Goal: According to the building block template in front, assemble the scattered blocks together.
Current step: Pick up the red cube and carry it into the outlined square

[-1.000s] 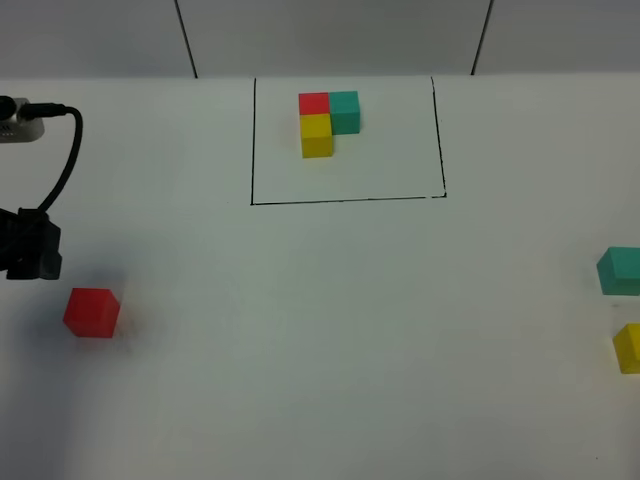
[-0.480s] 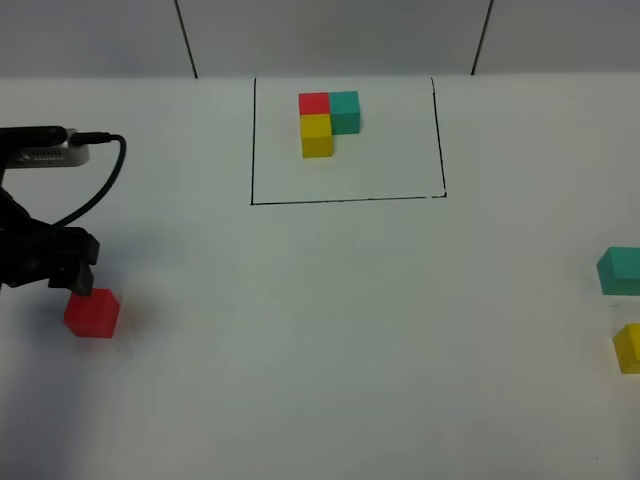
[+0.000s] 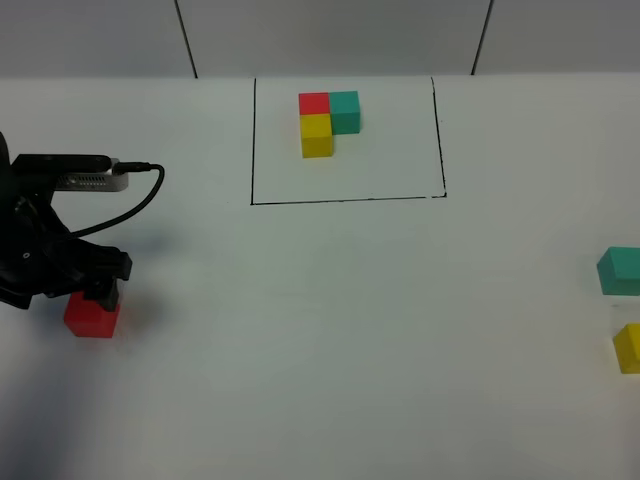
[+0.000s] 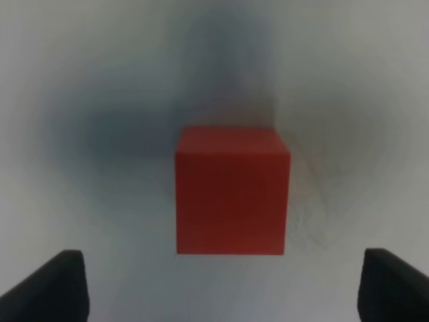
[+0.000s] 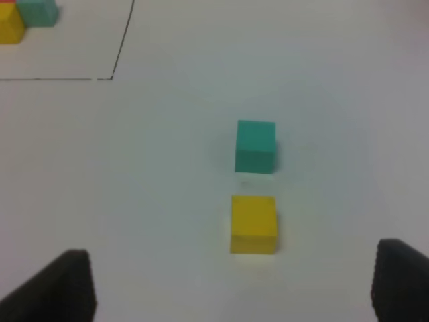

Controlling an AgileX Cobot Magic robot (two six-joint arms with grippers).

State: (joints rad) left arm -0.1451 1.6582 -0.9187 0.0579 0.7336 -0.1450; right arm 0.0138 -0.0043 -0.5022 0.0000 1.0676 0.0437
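Your left tool [image 4: 221, 287], tips apart, hovers over the matte red cube [image 4: 232, 191] at the smooth white desk's [image 3: 330, 330] 8 o'clock. Your right tool [image 5: 234, 285] is apart too.

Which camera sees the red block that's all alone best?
The left wrist view: the red block fills the middle, big and uncovered. The high view shows it small, partly covered by the left gripper. The right wrist view misses it.

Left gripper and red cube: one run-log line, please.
left gripper open | over small red cube, not gripped | right gripper open, holding nothing
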